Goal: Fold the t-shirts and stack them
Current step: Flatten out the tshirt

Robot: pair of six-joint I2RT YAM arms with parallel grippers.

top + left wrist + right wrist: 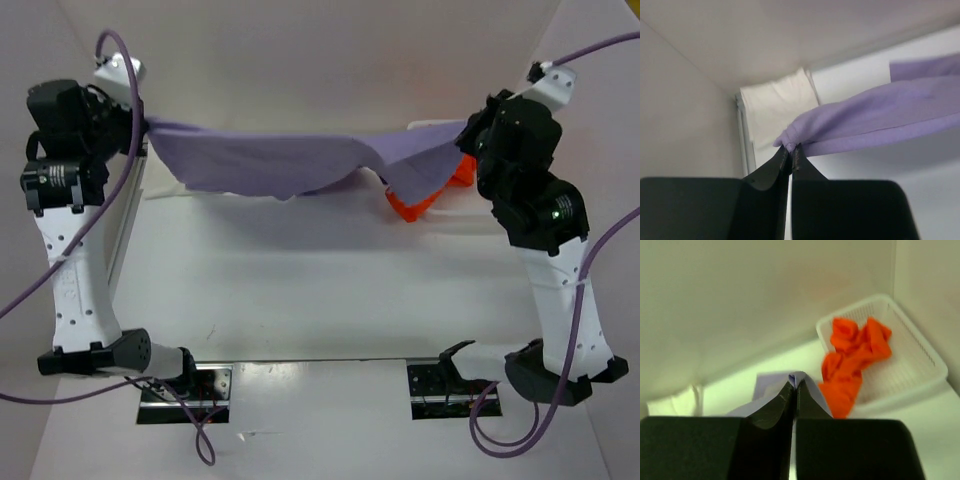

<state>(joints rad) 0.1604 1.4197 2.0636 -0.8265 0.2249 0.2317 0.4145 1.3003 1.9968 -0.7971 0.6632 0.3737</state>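
The lavender t-shirt point(290, 155) hangs stretched between both arms, raised above the far half of the table. My left gripper point(791, 148) is shut on its left end point(805, 127). My right gripper point(794, 384) is shut on its right end point(800, 377), a small fold of purple showing past the tips. The orange t-shirt point(852, 357) lies crumpled in the white mesh basket point(920, 352), one end hanging over the rim; the overhead view shows it point(415, 205) behind the lavender cloth. A folded white t-shirt point(777, 107) lies flat in the far left corner.
White walls enclose the table point(320, 290) on the far side and both flanks. The basket sits in the far right corner against the wall. Purple cables point(200, 440) loop near the arm bases at the near edge.
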